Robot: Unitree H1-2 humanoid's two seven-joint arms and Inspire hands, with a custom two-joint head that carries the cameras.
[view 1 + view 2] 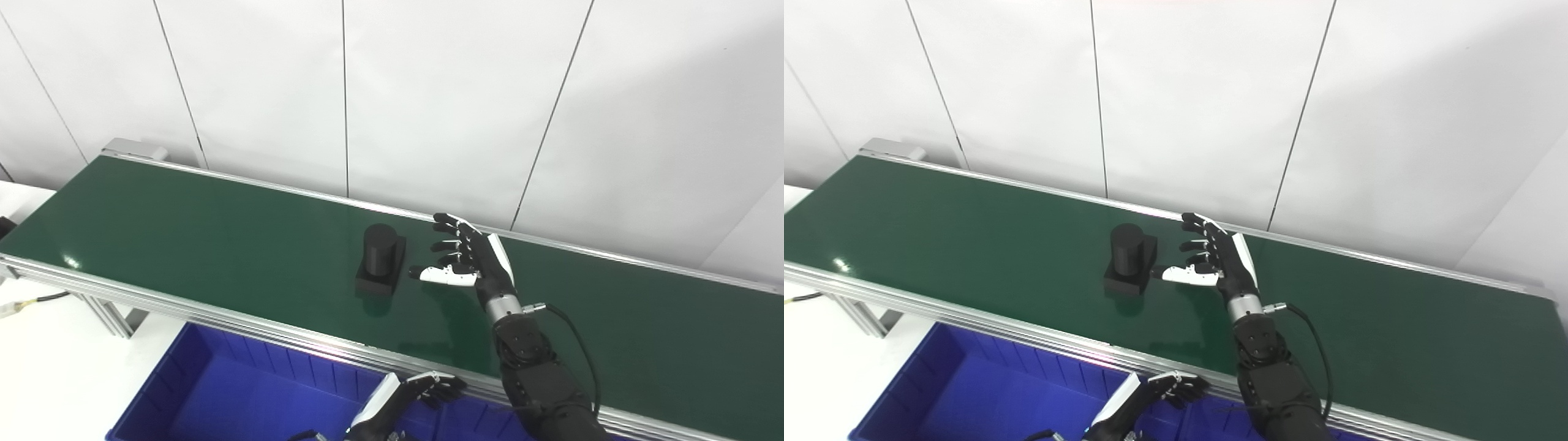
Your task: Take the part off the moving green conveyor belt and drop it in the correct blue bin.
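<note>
A black part (381, 258), an upright cylinder on a square base, stands on the green conveyor belt (184, 226) near its middle. My right hand (468, 254) is open above the belt just right of the part, fingers spread toward it, thumb tip close to the base without touching. It also shows in the right eye view (1213, 257) beside the part (1130, 257). My left hand (407, 395) hangs low at the belt's near rail above the blue bin (233, 386), fingers loosely curled and holding nothing.
The belt's aluminium rail (184, 309) runs along the near edge. A white panelled wall (429, 92) stands behind the belt. A white table surface (49, 361) and a cable lie at the lower left.
</note>
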